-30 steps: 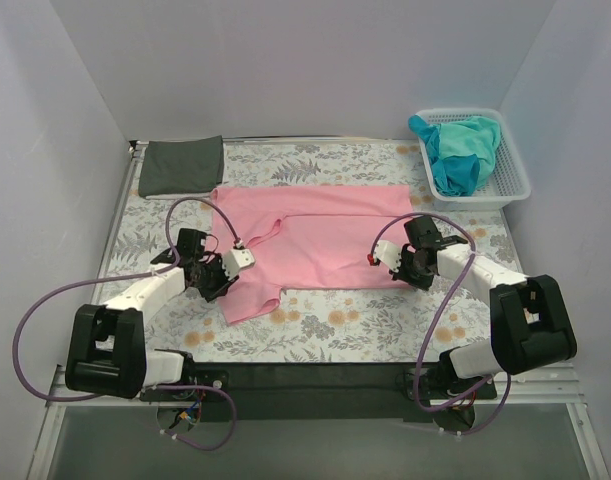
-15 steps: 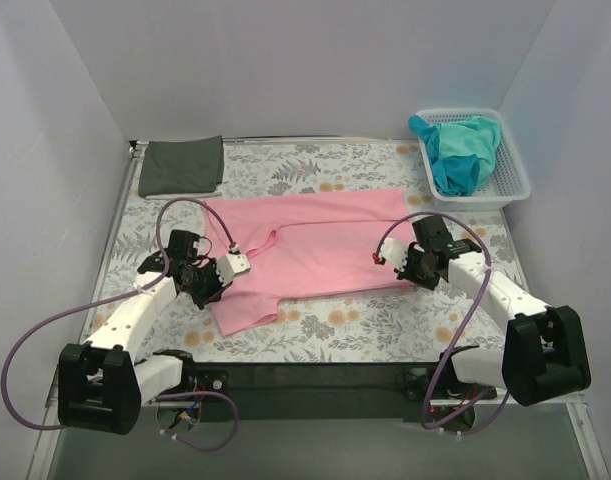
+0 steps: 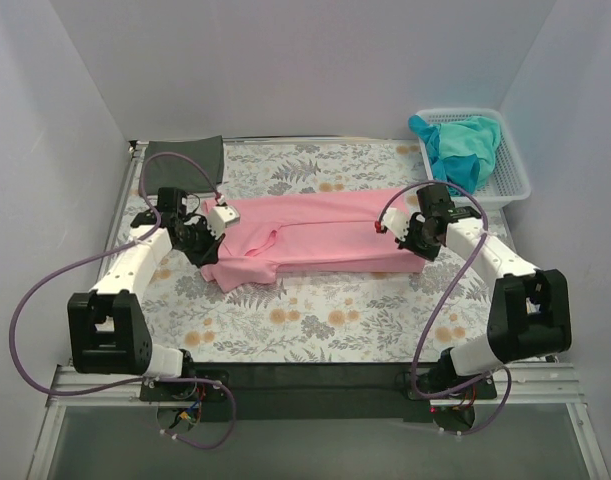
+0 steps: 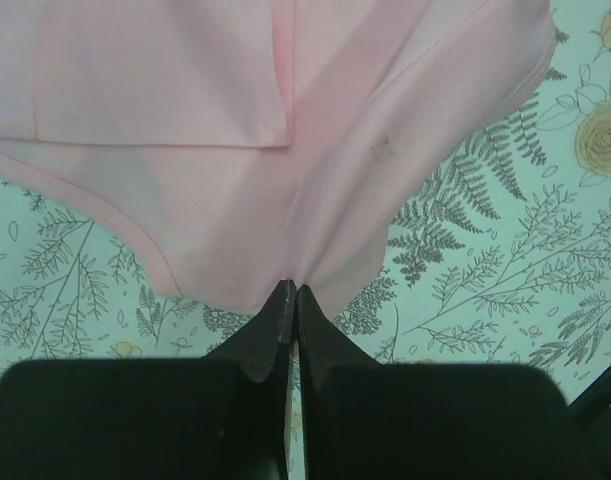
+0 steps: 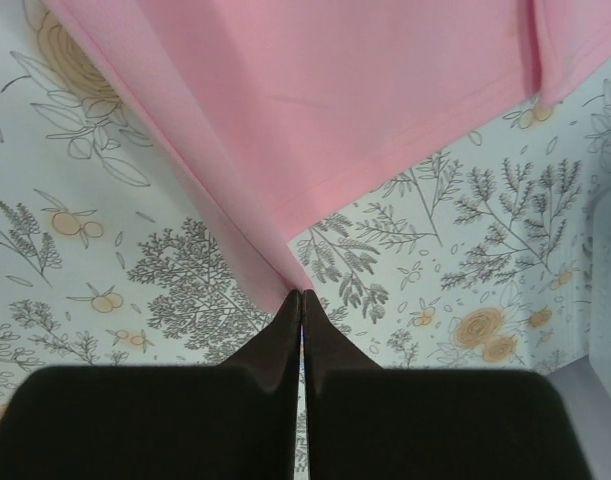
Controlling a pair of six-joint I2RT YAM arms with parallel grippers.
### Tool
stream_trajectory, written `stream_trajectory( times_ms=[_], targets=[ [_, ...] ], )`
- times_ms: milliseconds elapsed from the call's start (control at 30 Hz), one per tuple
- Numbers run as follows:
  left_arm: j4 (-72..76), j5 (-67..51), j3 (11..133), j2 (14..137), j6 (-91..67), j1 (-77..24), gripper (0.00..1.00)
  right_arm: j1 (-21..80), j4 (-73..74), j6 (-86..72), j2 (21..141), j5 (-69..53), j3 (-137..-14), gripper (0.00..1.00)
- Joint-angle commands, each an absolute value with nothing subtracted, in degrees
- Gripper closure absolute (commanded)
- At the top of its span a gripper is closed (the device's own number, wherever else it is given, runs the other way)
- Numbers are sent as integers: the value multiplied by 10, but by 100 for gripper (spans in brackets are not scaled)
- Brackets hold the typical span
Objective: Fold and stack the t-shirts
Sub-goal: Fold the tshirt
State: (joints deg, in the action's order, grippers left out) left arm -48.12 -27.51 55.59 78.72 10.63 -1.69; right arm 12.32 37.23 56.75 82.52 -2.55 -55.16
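Presently, the left gripper (image 4: 290, 292) has its fingers pressed together, pinching an edge of the pink shirt (image 4: 235, 150). In the left wrist view, the cloth starts at the fingertips and fans out ahead of them to both sides. A folded layer with a straight hem lies further ahead, to the left of the fingertips.

The right gripper (image 5: 301, 296) is also closed on the pink shirt (image 5: 335, 90). A raised ridge of cloth runs from ahead and to the left straight into the closed fingertips. The rest of the shirt spreads ahead and to the right of them.

In the top view, the pink shirt (image 3: 325, 235) lies as a long band between the two grippers. The left gripper (image 3: 203, 238) holds its left end and the right gripper (image 3: 417, 236) holds its right end. A flap of the shirt hangs down from the lifted edge, just on the near side of the left gripper.

The grey shirt (image 3: 183, 156) lies folded beyond the left gripper, near it but not touching it. The teal shirt (image 3: 460, 145) lies bunched in the basket (image 3: 510, 185), beyond the right gripper and to its right. Neither gripper touches the basket.
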Motion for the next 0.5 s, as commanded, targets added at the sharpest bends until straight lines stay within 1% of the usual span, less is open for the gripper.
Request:
stream_trajectory(
  times_ms=[0,267,467],
  targets=[
    [-463,-290,604,815,87,-10,100,114,379,591,852,-37,-600,99],
    [-438,-288,674,888,61,-4,100,110,378,597,937,-40,-690,99],
    [-432,-289,710,926,59,-4,100,105,378,605,980,-36,-729,99]
  ],
)
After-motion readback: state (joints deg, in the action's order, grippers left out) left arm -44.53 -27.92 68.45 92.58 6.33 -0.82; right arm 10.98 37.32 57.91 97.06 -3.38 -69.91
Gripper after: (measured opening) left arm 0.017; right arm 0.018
